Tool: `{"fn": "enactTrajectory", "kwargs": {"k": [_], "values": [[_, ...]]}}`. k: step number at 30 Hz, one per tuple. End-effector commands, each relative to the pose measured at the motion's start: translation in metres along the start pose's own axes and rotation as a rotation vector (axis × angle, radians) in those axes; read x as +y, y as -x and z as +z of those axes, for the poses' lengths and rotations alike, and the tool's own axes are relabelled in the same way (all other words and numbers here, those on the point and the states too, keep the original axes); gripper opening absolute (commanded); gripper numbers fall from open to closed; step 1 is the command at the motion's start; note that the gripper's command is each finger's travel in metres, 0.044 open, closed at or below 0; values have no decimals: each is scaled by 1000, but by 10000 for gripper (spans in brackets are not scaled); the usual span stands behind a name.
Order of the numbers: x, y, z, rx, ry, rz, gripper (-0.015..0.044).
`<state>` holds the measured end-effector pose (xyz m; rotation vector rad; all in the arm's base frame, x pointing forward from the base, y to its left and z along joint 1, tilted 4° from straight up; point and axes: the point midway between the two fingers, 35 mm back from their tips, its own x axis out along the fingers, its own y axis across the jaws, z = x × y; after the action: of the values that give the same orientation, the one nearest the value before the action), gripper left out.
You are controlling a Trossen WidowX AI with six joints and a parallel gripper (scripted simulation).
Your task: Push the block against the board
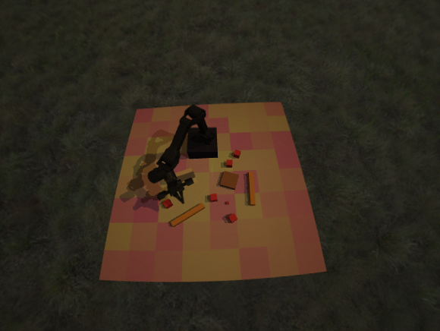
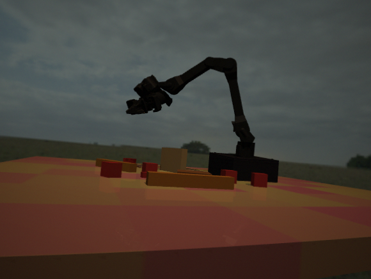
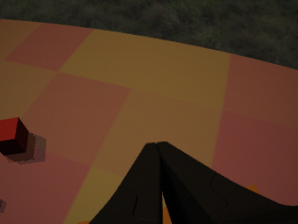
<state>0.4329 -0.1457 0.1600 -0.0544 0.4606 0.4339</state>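
Observation:
A flat brown square block (image 1: 229, 180) (image 2: 194, 172) lies on the checkered top, left of a long orange board (image 1: 251, 190) (image 2: 190, 180) in the top view, with a gap between them. A second long orange board (image 1: 187, 215) (image 2: 116, 164) lies at a slant farther left. It shows partly behind the fingers in the wrist view (image 3: 254, 189). Which board the task means I cannot tell. My gripper (image 1: 183, 201) (image 2: 128, 112) (image 3: 156, 152) is shut and empty, high above the top, near the slanted board and away from the square block.
A tall tan block (image 1: 187, 174) (image 2: 173, 159) stands beside the arm. Several red cubes lie around, one (image 1: 213, 197) between the slanted board and the square block, another (image 1: 232, 218) (image 2: 110, 169) (image 3: 12, 136) nearer the front. The black base (image 1: 202, 146) (image 2: 243, 166) is behind.

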Motion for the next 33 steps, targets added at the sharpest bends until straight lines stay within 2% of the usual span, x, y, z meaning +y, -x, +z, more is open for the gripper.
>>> {"fn": "enactTrajectory", "kwargs": {"k": [1, 16, 29, 33], "values": [[-5, 12, -23, 101, -21, -61, 0], [1, 79, -114, 569, -88, -183, 0], [40, 155, -174, 987, -116, -112, 0], [49, 168, -181, 1050, -118, -86, 0]]}}
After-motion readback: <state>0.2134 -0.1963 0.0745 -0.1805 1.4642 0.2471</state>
